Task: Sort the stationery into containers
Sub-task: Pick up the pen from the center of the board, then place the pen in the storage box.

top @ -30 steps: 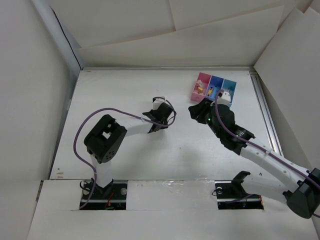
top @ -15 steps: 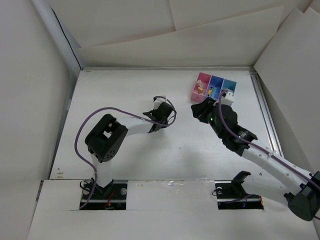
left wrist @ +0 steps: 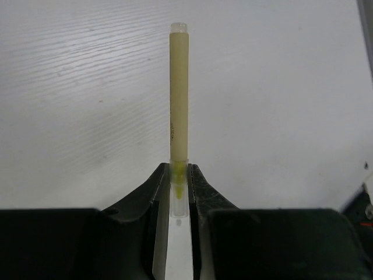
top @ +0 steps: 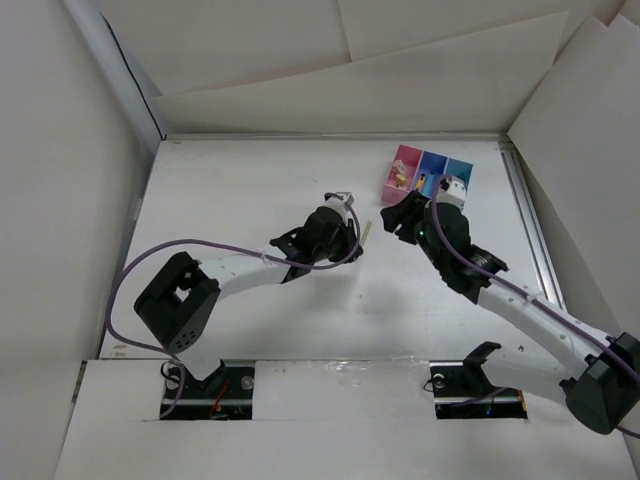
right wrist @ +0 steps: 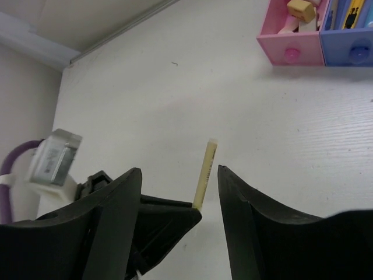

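My left gripper (left wrist: 178, 186) is shut on the capped end of a pale yellow pen (left wrist: 178, 99), which sticks out forward above the white table. In the top view the left gripper (top: 350, 240) is mid-table with the pen (top: 366, 233) pointing toward my right gripper (top: 400, 220). The right gripper (right wrist: 179, 172) is open and empty, and the pen (right wrist: 205, 172) shows between its fingers. The joined containers stand at the far right: pink (top: 402, 172), dark blue (top: 430, 178) and light blue (top: 458, 172). Small items lie in the pink and dark blue ones.
In the right wrist view the pink bin (right wrist: 280, 49) holds a beige block and the blue bin (right wrist: 349, 55) holds yellow and dark items. A metal rail (top: 525, 225) runs along the table's right edge. White walls enclose the table.
My left arm has stretched out to the right, bringing its gripper and the pen close to the right gripper. The right gripper has shifted slightly toward the bins.
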`<move>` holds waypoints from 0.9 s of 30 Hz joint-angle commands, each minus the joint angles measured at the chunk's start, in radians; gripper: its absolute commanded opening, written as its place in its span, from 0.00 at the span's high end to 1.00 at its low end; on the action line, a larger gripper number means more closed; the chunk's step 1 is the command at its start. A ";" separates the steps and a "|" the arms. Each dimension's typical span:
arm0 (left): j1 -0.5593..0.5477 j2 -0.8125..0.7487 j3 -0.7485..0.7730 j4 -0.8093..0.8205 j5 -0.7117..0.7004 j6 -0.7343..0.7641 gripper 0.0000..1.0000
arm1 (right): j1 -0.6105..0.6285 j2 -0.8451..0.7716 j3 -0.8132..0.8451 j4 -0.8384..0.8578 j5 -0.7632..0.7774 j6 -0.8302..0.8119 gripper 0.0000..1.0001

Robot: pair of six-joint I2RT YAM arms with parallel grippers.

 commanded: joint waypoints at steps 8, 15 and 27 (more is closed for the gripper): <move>-0.004 -0.116 -0.057 0.201 0.179 0.003 1.00 | -0.041 0.134 0.016 0.037 -0.111 -0.001 0.33; -0.004 -0.136 -0.079 0.269 0.235 -0.007 1.00 | -0.072 0.225 0.016 0.076 -0.238 0.009 0.45; -0.004 -0.136 -0.099 0.309 0.245 -0.025 1.00 | -0.090 0.216 0.007 0.108 -0.267 0.028 0.95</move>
